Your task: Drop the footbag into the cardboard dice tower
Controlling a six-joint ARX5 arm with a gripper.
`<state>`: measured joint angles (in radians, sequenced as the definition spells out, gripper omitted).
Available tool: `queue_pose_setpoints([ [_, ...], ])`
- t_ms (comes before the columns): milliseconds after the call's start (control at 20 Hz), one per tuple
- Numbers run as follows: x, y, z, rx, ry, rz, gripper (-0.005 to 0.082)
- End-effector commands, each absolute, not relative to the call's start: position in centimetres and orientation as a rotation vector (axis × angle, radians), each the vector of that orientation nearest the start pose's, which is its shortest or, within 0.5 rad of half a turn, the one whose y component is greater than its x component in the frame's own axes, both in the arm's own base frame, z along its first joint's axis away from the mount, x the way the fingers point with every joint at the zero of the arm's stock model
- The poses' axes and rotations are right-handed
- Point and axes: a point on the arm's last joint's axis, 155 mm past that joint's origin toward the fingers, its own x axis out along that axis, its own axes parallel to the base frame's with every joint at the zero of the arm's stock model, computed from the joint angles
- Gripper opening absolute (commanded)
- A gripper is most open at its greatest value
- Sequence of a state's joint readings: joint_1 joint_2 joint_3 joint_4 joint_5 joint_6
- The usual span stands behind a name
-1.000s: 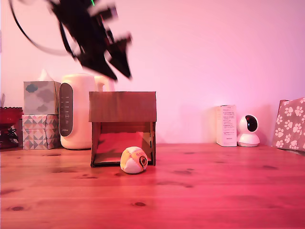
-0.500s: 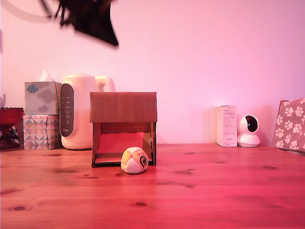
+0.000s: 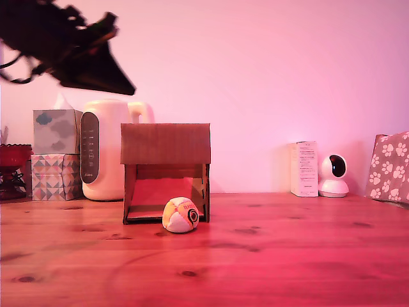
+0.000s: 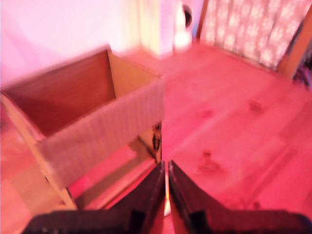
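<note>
Small stitched footbag with orange-yellow and white panels (image 3: 180,215) resting on the reddish knotty wooden desk (image 3: 268,256), lower centre of the exterior frame, a round dark mark on its right side. Touching or just in front of the open lower mouth of the brown corrugated cardboard dice tower (image 3: 165,143), toward that mouth's right post. Tower upright, centre-left of the exterior frame, solid panel above, sloped floor visible inside the opening below.

Black tool (image 3: 96,67) blurred in the upper left of the exterior frame, high above the desk and well apart from the footbag, over the cream plastic kettle (image 3: 105,150). In the wrist picture, tool (image 4: 165,187) at the lower centre, its two dark fingers (image 4: 151,190) pressed nearly together with only a thin slit between, nothing pinched. Same picture: tower (image 4: 97,122) seen from above at left, its top open and its hollow interior empty as far as shown; footbag not made out there.

Behind the tower at the exterior frame's left: kettle, then two stacked patterned tissue boxes (image 3: 55,153), then a dark red bowl-like object (image 3: 13,157) at the edge. At right, against the pink wall: upright white carton (image 3: 303,168), small white round camera (image 3: 333,174), and a paw-print patterned box (image 3: 388,166) cut by the frame edge.
</note>
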<state>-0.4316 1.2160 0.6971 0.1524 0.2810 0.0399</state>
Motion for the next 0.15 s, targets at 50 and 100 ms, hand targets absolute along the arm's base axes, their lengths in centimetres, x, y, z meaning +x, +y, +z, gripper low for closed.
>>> queue_pose_setpoints([
  [50, 32.99, -20.85, 17.65, 0.056, 0.397, -0.71, -0.002],
  [100, 32.88, -20.81, 17.79, 0.055, 0.396, -0.71, -0.002],
])
